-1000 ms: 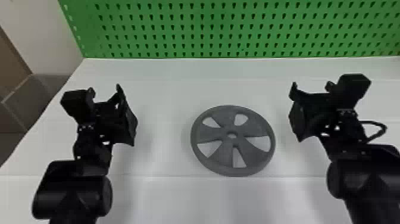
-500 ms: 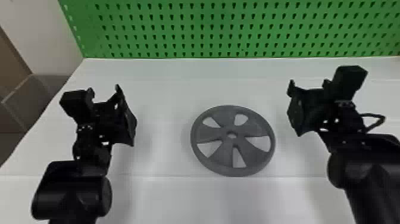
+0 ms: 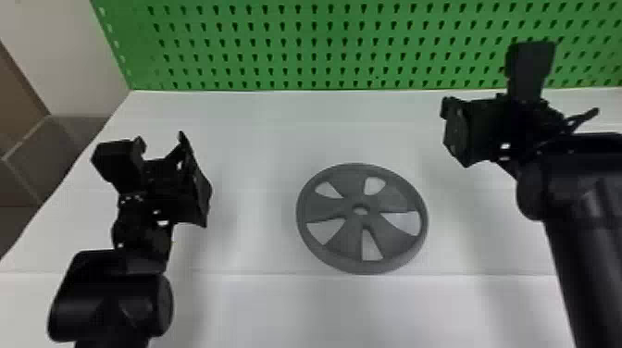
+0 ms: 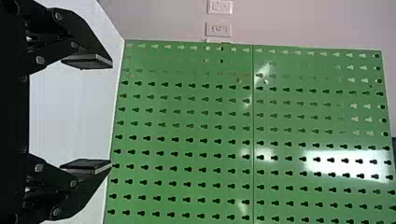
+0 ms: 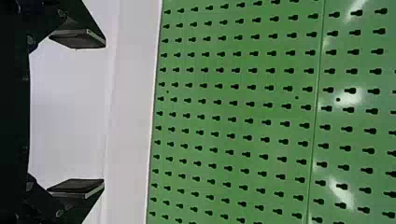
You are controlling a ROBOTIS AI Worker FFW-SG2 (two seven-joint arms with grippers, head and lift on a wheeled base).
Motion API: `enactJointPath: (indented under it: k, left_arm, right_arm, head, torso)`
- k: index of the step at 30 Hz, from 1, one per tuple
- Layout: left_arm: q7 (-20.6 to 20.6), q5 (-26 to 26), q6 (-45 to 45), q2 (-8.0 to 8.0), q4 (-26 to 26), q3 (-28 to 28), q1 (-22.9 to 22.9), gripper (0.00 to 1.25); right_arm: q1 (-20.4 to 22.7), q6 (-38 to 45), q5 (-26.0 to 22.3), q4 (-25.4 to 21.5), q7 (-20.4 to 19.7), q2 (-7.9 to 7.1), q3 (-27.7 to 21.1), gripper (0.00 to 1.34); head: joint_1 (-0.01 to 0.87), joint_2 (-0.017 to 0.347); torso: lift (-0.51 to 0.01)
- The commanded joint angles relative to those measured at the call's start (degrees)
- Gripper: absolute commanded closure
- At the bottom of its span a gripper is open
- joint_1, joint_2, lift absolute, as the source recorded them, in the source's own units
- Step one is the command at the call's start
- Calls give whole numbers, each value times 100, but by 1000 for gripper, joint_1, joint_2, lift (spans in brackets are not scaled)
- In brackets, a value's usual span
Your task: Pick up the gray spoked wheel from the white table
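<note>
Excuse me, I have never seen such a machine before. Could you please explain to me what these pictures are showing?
This is a robot with two black arms: the left arm and the right arm. Each arm ends in a gripper with two flat fingers. One picture comes from a camera on its head, looking forward and down. The other two come from cameras on its wrists and are turned on their side.

A gray spoked wheel lies flat on the white table, between the two arms in the head view. A green board with rows of holes stands behind. The left gripper and the right gripper are both open, and nothing is held.
</note>
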Motion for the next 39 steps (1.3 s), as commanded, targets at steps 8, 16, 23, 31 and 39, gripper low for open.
enactJointPath:
  k: [8,16,23,31,39]
  left_arm:
    - [0,-9,0,5,0,19,4,489]
    - [0,-26,0,5,0,19,13,489]
    - [0,-44,0,5,0,1,13,487]
    - [0,-61,0,5,0,10,22,489]
    - [0,-176,0,14,0,-8,-4,489]
  right_arm:
    - [-496,1154,-339,-287,-766,-24,201,231]
    - [-1226,2252,-506,-216,-784,-191,289,231]
    - [-2070,3158,-1174,513,-784,-358,316,231]
    - [-2931,3536,-2044,1568,-1091,-630,984,228]
    - [-3590,3553,-3495,2851,-1821,-973,2109,228]
  head:
    - [779,74]
    - [779,74]
    - [779,74]
    - [779,74]
    - [779,74]
  torso:
    - [-79]
    - [-79]
    - [-79]
    - [-79]
    - [-79]
